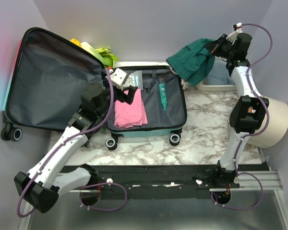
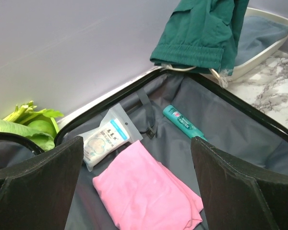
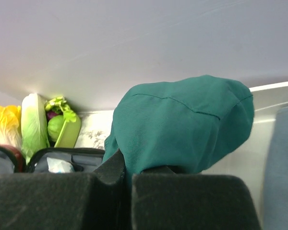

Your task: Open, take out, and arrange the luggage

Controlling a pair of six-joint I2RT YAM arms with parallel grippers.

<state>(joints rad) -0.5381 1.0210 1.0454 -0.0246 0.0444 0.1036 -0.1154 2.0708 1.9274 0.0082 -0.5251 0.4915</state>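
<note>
Okay, hard-shell luggage [image 1: 175, 108] open; right gripper [image 1: 216, 48] clamps the green fabric garment [image 1: 192, 62], pink folded cloth [image 2: 144, 191] waits under your splayed left gripper [image 2: 137, 139].

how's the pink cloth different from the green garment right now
Pose: the pink cloth lies folded flat on the suitcase lining; the green garment hangs bunched in the air.
Grip: the right claw is shut on the green garment; no claw touches the pink cloth, the open left claw hovers over it.
Colour: pink cloth pale pink, green garment dark teal.
Both are soft fabric items.
</note>
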